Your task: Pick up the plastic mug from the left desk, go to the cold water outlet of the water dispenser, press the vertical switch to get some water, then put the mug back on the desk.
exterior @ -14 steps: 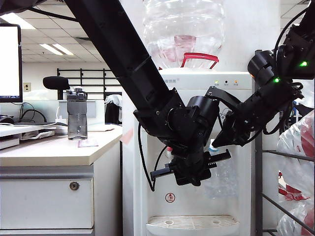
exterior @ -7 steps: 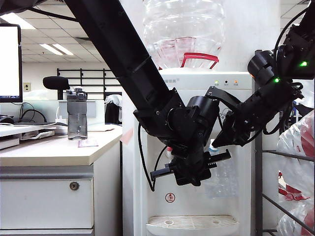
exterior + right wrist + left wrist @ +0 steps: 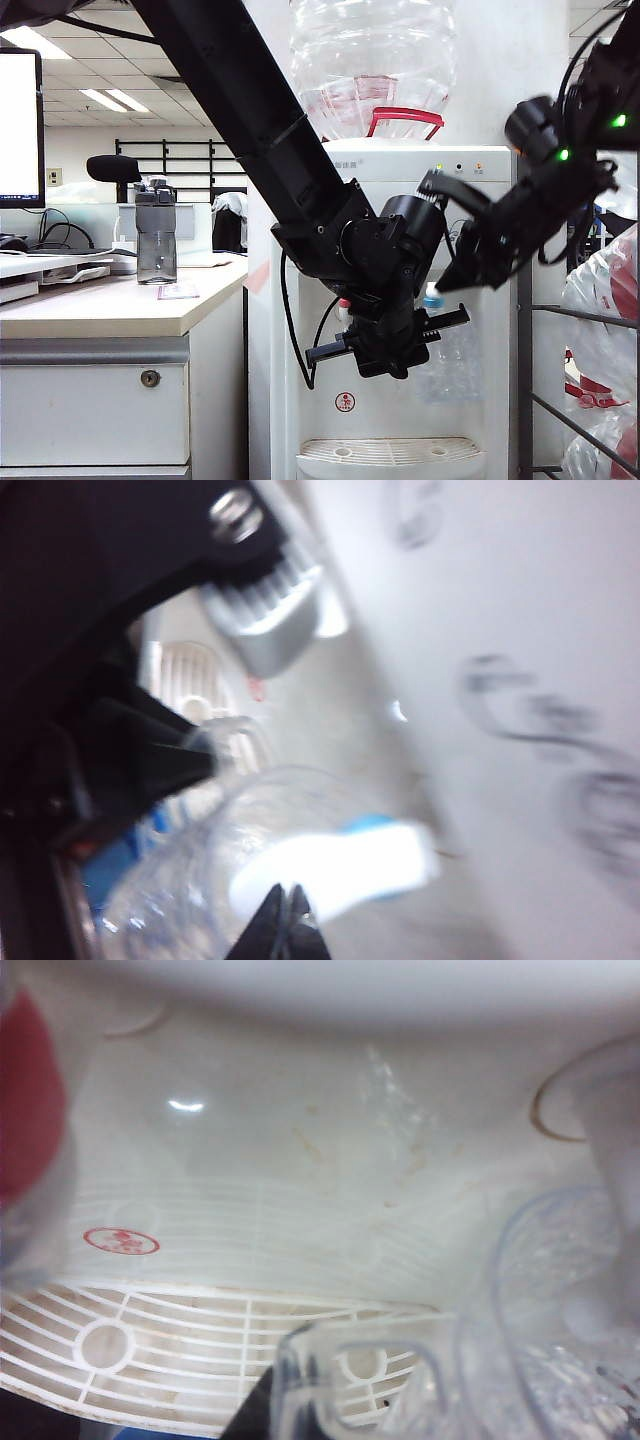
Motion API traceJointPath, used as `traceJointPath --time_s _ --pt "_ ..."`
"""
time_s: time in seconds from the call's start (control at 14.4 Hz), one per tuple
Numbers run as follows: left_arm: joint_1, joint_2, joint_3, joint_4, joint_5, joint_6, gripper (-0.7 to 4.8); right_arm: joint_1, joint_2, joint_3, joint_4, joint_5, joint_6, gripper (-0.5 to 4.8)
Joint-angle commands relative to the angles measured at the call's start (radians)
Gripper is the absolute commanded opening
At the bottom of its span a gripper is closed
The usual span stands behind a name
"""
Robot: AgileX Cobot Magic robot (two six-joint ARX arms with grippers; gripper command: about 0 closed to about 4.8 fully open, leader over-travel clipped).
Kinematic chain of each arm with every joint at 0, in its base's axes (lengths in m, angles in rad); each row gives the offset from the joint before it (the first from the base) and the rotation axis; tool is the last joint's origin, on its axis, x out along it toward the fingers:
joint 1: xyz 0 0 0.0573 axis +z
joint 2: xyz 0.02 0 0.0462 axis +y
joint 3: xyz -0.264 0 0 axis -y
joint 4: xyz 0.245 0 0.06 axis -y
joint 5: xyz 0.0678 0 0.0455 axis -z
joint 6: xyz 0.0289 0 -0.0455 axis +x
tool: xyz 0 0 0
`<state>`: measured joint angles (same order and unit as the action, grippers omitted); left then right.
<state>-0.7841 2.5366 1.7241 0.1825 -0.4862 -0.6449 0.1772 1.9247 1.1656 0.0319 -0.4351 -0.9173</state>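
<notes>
Your right hand (image 3: pixel 455 282) has lifted slightly since a moment ago, its fingers pinched together just above the cold water outlet (image 3: pixel 335 868). Your left hand (image 3: pixel 392 345) is staying put, clamped on the plastic mug (image 3: pixel 452 352), holding it under that blue-collared tap in front of the water dispenser (image 3: pixel 400 170). A round red sticker (image 3: pixel 345 402) is sitting above the drip tray (image 3: pixel 110 1345); its print is too small to read. The left desk (image 3: pixel 110 310) is carrying a dark grey bottle (image 3: pixel 156 232) in an office room.
</notes>
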Motion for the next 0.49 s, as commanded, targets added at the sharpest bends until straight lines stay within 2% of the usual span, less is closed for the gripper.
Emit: traceJointPath --time_s 0.07,0.49 --pt "-0.002 -0.006 0.007 0.024 -0.007 -0.002 -0.06 -0.002 -0.042 -0.002 -0.015 0.011 0.008 -0.04" --pt "-0.002 -0.006 0.007 0.023 -0.007 -0.002 -0.06 -0.002 -0.113 -0.002 -0.107 0.03 0.009 -0.04"
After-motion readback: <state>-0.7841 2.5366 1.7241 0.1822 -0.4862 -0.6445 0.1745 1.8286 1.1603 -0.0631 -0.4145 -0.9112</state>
